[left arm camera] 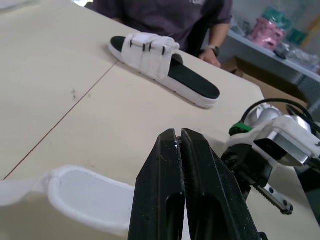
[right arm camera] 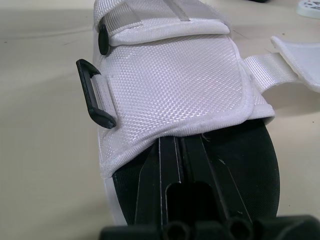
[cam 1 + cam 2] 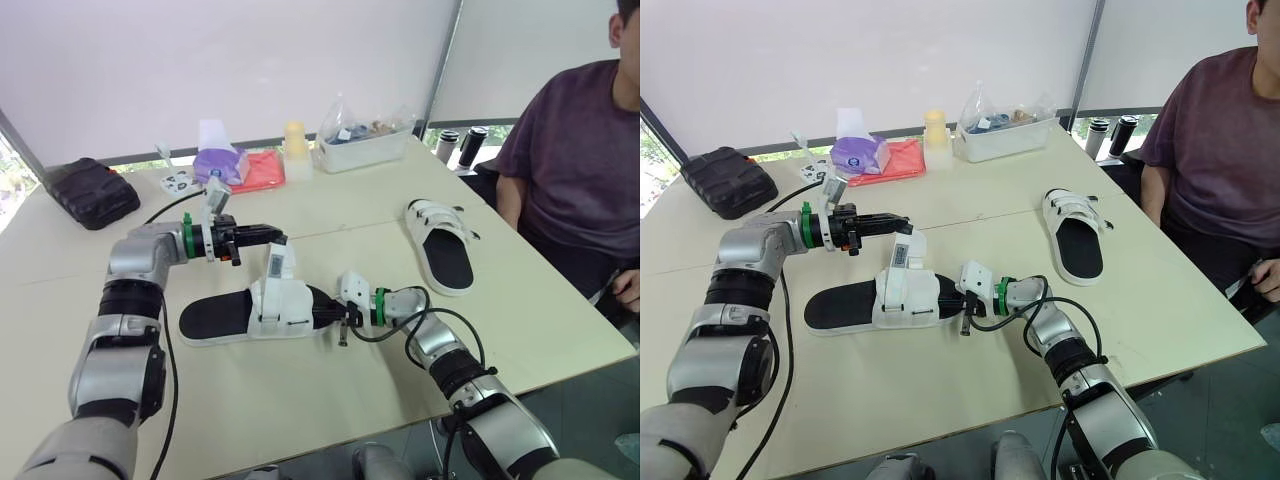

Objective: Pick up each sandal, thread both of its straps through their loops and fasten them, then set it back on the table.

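Near sandal (image 2: 175,85) is white woven cloth, pretty coarse weave up close, with a black plastic loop (image 2: 89,92) and a matt black footbed (image 2: 260,165). Table (image 3: 330,400) looks like pale, smooth wood. Behind the sandal: crinkly clear plastic bag (image 3: 365,125), red cloth (image 3: 265,172), matt black pouch (image 3: 90,190).

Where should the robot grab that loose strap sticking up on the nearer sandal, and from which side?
Probably its free tip. The strap stands upright above the nearer sandal, so the tip is clear of the table. Come from the robot's left, where the left gripper is close beside it; the right gripper is tucked under the sandal's upper.
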Motion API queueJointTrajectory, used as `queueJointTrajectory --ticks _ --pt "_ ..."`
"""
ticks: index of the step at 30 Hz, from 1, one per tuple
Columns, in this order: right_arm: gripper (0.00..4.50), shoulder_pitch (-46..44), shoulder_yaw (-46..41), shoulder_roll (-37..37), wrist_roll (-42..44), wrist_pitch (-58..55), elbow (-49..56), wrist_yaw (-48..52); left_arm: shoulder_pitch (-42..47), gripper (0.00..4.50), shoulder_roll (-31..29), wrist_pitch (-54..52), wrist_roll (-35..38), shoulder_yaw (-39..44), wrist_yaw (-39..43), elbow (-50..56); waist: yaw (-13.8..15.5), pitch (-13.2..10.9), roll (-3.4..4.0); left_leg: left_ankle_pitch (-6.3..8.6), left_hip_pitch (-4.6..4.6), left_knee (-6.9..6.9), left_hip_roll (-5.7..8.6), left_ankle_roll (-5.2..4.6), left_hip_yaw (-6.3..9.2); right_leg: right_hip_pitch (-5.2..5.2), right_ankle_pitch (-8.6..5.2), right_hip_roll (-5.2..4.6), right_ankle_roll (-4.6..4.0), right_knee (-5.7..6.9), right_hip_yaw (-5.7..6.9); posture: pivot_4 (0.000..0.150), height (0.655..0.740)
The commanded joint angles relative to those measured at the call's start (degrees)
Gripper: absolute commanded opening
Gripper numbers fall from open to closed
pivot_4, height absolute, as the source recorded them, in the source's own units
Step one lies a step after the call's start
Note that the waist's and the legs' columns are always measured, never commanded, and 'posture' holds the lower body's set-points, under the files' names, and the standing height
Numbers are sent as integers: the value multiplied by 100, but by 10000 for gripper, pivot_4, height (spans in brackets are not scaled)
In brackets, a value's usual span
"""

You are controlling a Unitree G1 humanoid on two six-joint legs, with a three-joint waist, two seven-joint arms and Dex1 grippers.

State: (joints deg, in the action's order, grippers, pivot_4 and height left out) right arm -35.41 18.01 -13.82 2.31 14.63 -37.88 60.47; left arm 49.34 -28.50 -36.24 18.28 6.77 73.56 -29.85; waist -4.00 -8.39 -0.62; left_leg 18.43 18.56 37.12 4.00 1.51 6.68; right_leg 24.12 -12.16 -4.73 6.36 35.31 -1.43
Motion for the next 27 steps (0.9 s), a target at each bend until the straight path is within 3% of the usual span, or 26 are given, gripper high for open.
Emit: queueJointTrajectory --ticks 1,13,27 --pt "0 255 384 25 -575 -281 -711 -147 -261 605 -63 -154 278 282 -448 474 -5 0 0 0 -5 -2 -1 0 -1 -1 0 0 0 0 -2 1500 7400" --pt "0 311 382 5 -570 -263 -689 -136 -574 605 -215 35 489 575 -1077 -263 1 1 0 0 -12 -5 1 1 0 -6 3 3 -6 0 -1 1500 7400" --pt "0 299 393 17 -579 -252 -708 -142 -520 605 -155 1375 -639 -603 -916 -1632 6 11 -5 0 -15 -6 4 1 0 -12 4 3 -7 -3 1 1500 7400"
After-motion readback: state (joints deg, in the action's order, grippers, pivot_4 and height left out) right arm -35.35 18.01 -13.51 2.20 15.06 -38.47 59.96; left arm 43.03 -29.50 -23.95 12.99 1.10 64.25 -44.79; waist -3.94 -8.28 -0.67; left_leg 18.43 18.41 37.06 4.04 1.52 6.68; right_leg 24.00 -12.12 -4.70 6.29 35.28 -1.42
